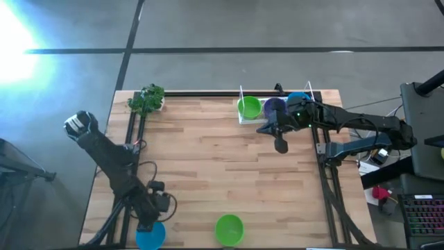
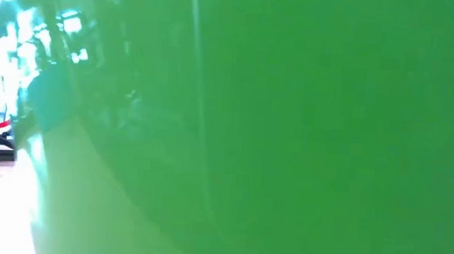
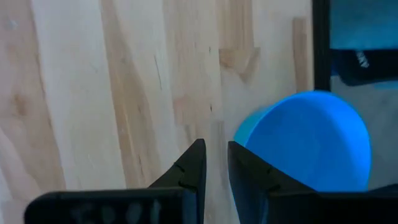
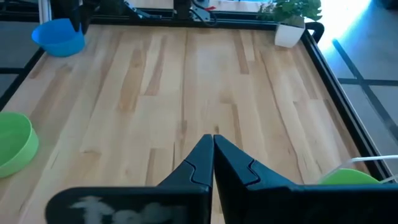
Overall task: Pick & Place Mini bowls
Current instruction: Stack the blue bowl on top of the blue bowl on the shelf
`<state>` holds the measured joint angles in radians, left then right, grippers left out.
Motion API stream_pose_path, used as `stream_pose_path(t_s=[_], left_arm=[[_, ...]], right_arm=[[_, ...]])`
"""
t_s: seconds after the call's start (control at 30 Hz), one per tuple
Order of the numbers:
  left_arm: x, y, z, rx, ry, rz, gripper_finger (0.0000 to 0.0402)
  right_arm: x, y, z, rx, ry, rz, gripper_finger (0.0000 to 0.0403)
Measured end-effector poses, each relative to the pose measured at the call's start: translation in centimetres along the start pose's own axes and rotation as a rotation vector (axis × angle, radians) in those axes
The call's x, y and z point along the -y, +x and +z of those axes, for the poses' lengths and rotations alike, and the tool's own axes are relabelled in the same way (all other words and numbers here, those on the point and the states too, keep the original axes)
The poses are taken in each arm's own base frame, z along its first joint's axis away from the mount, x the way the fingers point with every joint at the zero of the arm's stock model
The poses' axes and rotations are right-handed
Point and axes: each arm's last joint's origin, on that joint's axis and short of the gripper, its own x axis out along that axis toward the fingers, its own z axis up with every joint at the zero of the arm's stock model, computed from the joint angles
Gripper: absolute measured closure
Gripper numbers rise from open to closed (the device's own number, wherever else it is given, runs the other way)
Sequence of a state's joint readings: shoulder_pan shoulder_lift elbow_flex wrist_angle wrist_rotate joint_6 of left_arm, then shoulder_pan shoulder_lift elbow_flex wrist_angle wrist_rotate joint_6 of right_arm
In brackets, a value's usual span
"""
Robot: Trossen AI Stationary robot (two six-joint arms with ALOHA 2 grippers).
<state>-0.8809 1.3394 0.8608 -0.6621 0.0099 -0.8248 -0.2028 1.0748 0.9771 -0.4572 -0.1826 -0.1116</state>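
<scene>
The mini bowls lie in two groups on the wooden table (image 1: 222, 160). A blue bowl (image 1: 150, 236) sits at the table's near edge by its left corner, and a green bowl (image 1: 229, 228) sits along the same near edge, well apart from the blue one and toward the middle. That green bowl stands right against the low camera, so its wall (image 2: 289, 130) fills the low view. At the table's far edge, toward the right corner, a second green bowl (image 1: 250, 107), a purple bowl (image 1: 275, 107) and another blue bowl (image 1: 298, 99) stand side by side in a row, the green one resting on a white tray (image 1: 244, 119).

The left gripper (image 3: 215, 165) is just beside the near blue bowl (image 3: 311, 143); its fingers stand slightly apart with only bare wood between them, one finger at the bowl's rim. The right gripper (image 4: 213, 155) hangs over the table just in front of the far row, near the purple bowl, its fingers pressed together and holding nothing.

A leafy toy plant (image 1: 146, 99) in a white pot stands at the table's far left corner.
</scene>
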Motion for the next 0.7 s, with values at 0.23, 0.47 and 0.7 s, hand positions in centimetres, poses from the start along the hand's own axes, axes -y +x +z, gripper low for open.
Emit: stream_pose_path(t_s=[0.23,0.47,0.7], left_arm=[[0.6,1.4,-0.3,-0.125,-0.019,-0.063,0.0342],[0.8,1.5,-0.2,-0.121,-0.024,-0.096,0.0342],[0.8,2.0,-0.2,-0.131,-0.033,-0.072,0.0342]], right_arm=[[0.0,0.1,-0.2,-0.007,0.004,0.002,0.0394],[0.0,0.4,-0.7,-0.025,0.01,0.003,0.0394],[0.0,0.6,-1.1,-0.038,0.015,0.005,0.0394]])
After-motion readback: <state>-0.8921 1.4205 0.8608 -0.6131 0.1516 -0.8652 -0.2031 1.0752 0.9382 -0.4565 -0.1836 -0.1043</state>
